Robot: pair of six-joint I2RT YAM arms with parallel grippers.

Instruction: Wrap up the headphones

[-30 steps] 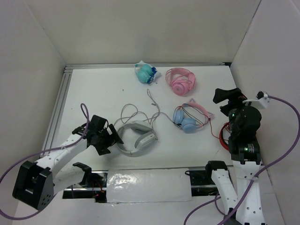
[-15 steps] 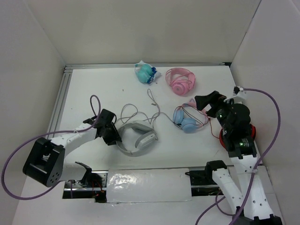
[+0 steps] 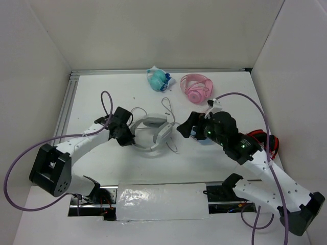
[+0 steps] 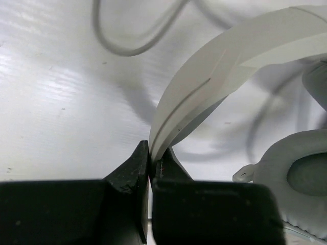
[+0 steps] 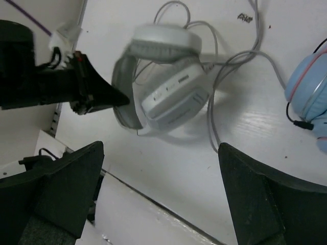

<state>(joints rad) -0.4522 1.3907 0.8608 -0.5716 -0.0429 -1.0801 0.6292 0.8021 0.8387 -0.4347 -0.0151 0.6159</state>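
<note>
Headphones: white band, light-grey pads. Cable grey. Counter white. Pink pair, upper centre. Blue cup, right of centre. Left tool, right tool: black.

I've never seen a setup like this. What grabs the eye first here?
The big grey-white headphones in the middle of the table, their headband pinched edge-on by the left gripper. From the right side, the right gripper hangs wide open to the right of them. A pink pair lies near the table's far edge.
</note>
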